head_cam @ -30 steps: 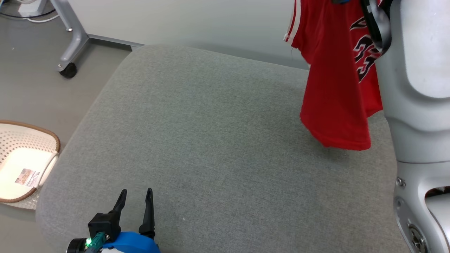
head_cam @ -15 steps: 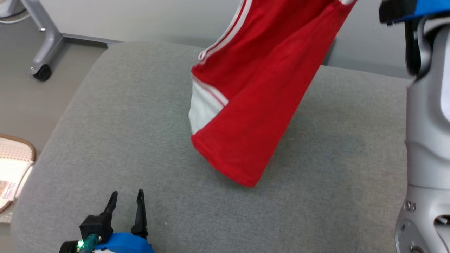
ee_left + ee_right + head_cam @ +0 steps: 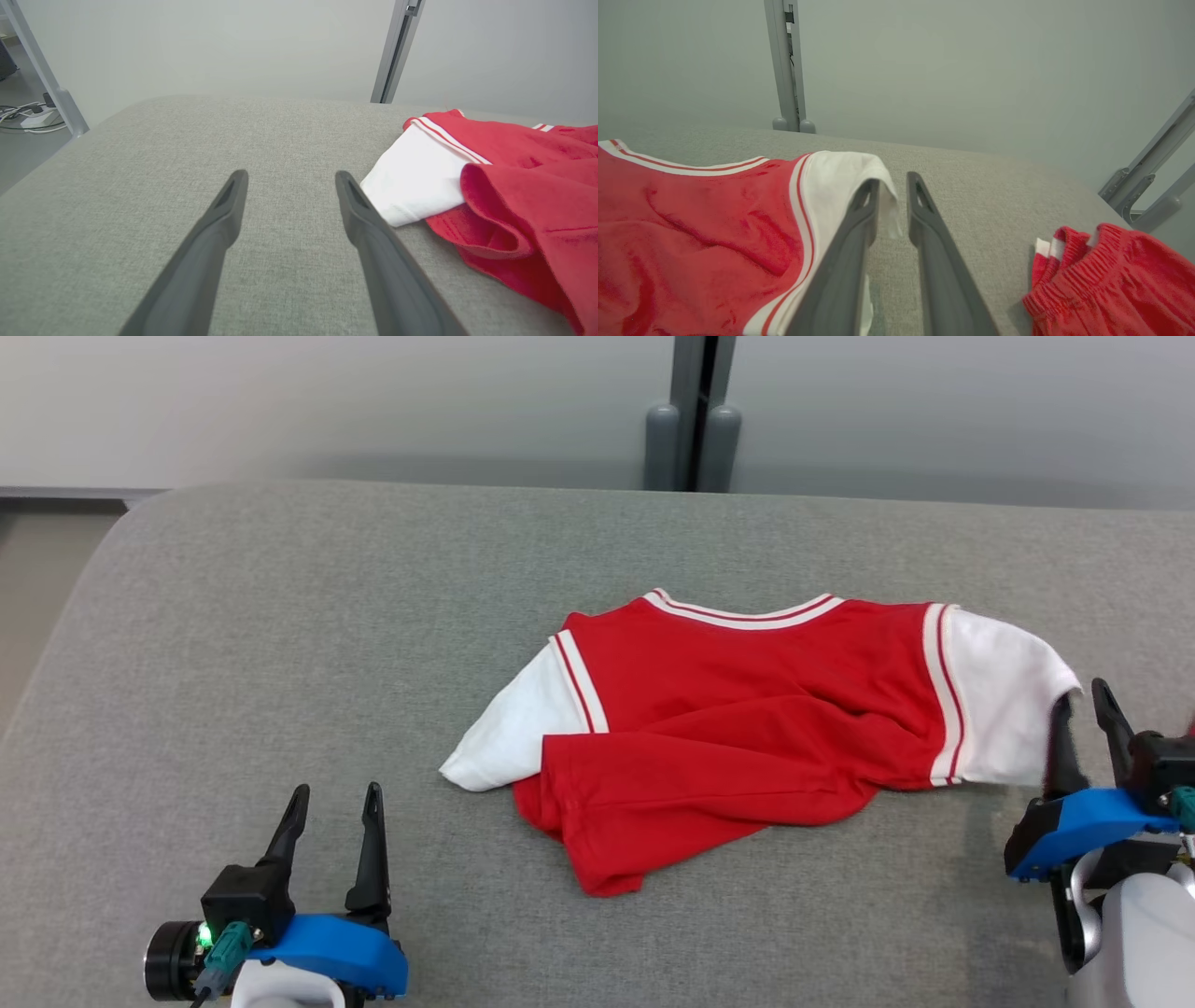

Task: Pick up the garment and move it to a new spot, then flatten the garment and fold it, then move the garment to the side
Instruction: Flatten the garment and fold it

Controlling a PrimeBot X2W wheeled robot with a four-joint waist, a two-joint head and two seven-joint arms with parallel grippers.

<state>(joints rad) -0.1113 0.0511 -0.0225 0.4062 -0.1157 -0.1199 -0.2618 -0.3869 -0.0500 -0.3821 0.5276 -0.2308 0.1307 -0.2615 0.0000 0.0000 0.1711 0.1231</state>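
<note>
Grey woven fabric covers the padded bench (image 3: 280, 616), which runs back to a pale wall with a grey upright post (image 3: 691, 429) behind it. Near the middle of the bench lies a red jersey (image 3: 747, 709) with white sleeves and white-striped trim, collar toward the wall, its lower part bunched and folded over itself. The left tool (image 3: 336, 791) sits low over bare fabric near the front edge, fingers spread wide and clear of the jersey's nearer white sleeve (image 3: 411, 186). The right tool (image 3: 1080, 695) is at the other sleeve (image 3: 836, 182); its fingers stand a narrow gap apart, the hem draped against one finger, not pinched. Red shorts (image 3: 1106, 275) lie crumpled beside it.
</note>
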